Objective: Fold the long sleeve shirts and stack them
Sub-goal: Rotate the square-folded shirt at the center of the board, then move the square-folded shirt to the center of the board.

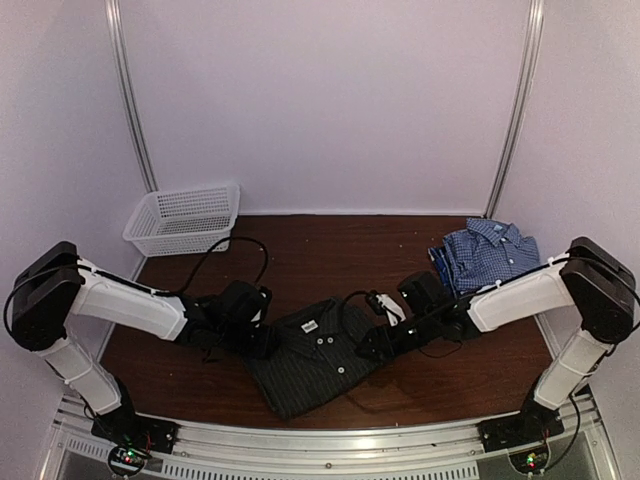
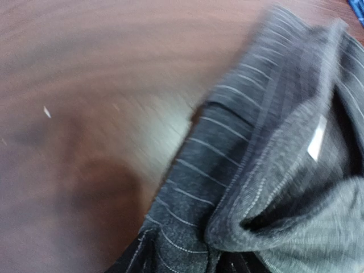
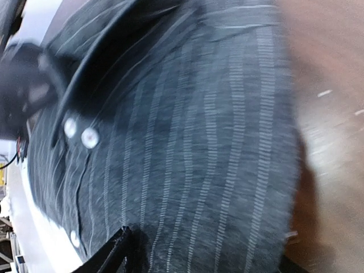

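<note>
The black pinstriped shirt (image 1: 315, 355) lies folded at the table's front centre, collar and pale buttons up. My left gripper (image 1: 262, 335) is at its left edge. In the left wrist view the shirt's cloth (image 2: 239, 187) bunches up into the jaws and hides the fingers, so it looks shut on the shirt. My right gripper (image 1: 372, 345) is at the shirt's right edge. In the right wrist view the striped cloth (image 3: 199, 148) fills the frame. One dark finger (image 3: 111, 256) shows far to the left, so the jaws stand apart. A blue-white checked shirt (image 1: 487, 252) lies folded at the back right.
A white mesh basket (image 1: 185, 217) stands at the back left corner. Black cables (image 1: 240, 250) trail over the brown table (image 1: 330, 250) behind the arms. Pale walls close in the back and sides.
</note>
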{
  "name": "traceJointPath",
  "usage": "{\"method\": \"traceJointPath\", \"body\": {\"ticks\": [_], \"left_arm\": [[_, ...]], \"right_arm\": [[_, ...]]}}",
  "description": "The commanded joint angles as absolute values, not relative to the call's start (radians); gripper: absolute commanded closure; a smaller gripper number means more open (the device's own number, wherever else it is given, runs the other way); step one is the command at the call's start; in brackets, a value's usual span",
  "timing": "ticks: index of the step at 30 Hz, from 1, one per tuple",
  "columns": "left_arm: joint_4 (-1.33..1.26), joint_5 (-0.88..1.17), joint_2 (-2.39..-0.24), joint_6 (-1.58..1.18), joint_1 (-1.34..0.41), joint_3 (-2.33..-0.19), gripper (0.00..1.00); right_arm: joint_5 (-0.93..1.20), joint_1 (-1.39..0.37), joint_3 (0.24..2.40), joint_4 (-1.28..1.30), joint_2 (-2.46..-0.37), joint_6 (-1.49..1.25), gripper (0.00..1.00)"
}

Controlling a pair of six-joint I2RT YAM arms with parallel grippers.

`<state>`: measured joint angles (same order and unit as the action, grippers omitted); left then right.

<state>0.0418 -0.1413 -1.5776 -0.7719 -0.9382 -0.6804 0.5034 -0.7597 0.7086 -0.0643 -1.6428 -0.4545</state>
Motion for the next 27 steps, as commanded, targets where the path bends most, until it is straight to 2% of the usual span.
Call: {"method": "traceJointPath", "body": {"ticks": [1,4,7,14,20,23,27], "left_arm": [[0.102,-0.197,-1.648,-0.657,-0.867,-0.750,0.55],[0.138,-0.237,-1.678,-0.605,-0.821,-0.801,0.54],[0.165,-0.278,-1.682,-0.568,-0.780,-0.836,0.49],[0.178,-0.382,-1.591,-0.494,-0.758,-0.868,0.21],[0.174,-0.428,-1.487,-0.476,-0.758,-0.841,0.05],[0.167,-0.421,-1.412,-0.484,-0.758,-0.812,0.04],[0.170,-0.415,-1.342,-0.497,-0.758,-0.780,0.03]], "right_arm": [[0.460,-0.895,0.669,-0.112,-1.625,-0.547,0.33],[0.402,-0.928,0.676,-0.072,-1.604,-0.565,0.29],[0.272,-0.922,0.700,0.042,-1.545,-0.556,0.19],[-0.003,-0.797,0.801,0.296,-1.380,-0.514,0.05],[-0.146,-0.517,0.892,0.376,-1.282,-0.450,0.00],[-0.154,-0.315,0.954,0.367,-1.308,-0.416,0.00],[-0.137,-0.133,1.043,0.341,-1.417,-0.382,0.00]]}}
